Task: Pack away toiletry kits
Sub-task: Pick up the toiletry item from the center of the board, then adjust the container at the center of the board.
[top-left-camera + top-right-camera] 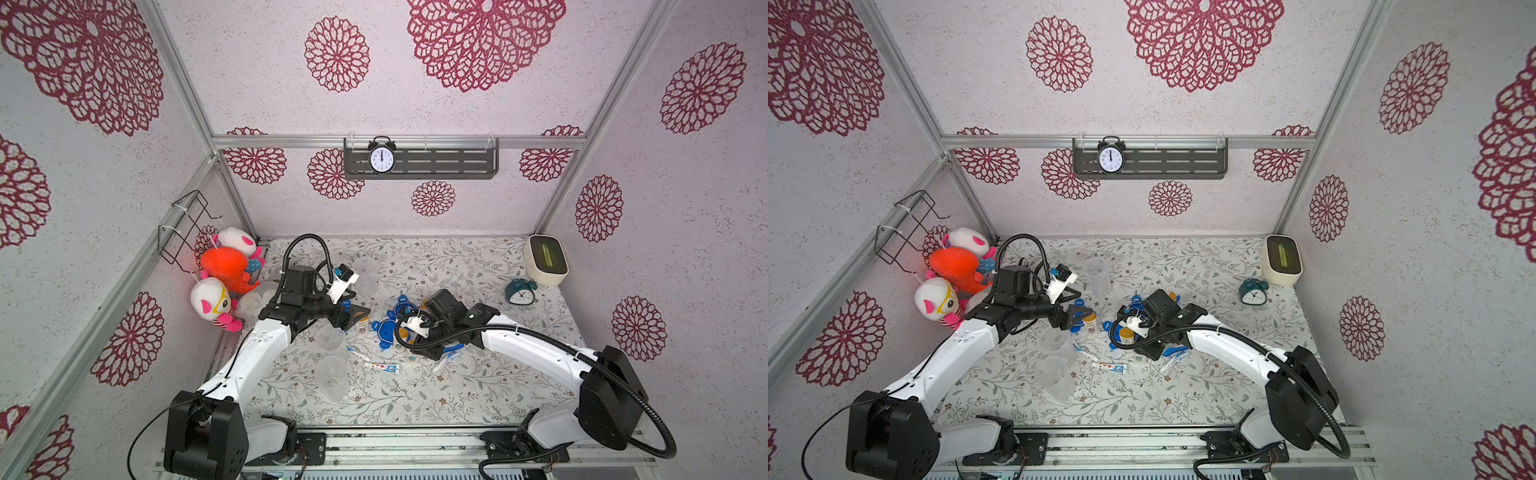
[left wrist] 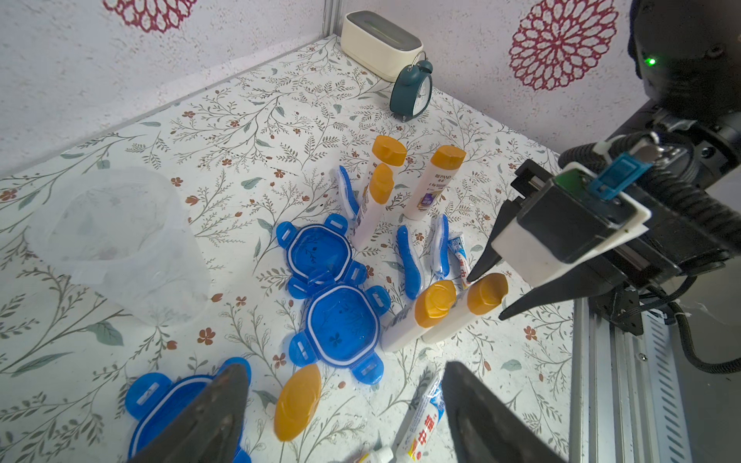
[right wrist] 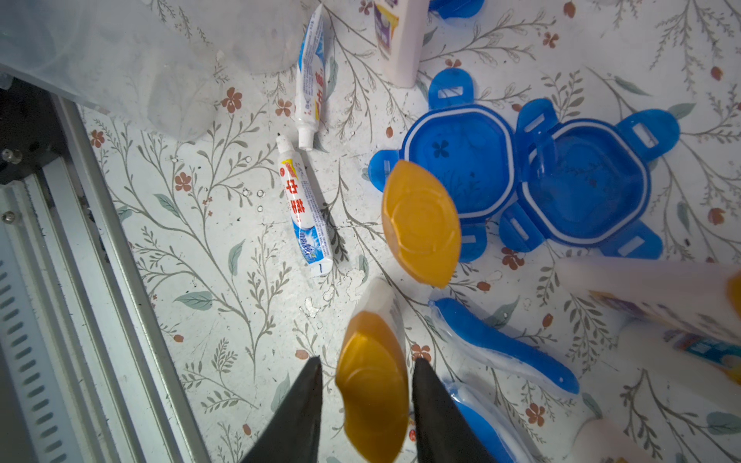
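carefully now: the right gripper (image 3: 367, 360) straddles a standing orange-capped bottle (image 3: 373, 393) midway across the desk (image 3: 224, 304), toward its front edge, fingers (image 3: 304, 409) not yet pinching. close on the cap's broad sides, lift straight so the neighbouring bottle (image 3: 421, 224) doesn't topple. left gripper (image 2: 345, 366) hangs wide open.

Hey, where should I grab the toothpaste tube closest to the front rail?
Take the tube across its middle, from straight above, closing on its two long sides. It lies flat and narrow with bare table either side; its capped end nearly touches a second tube.
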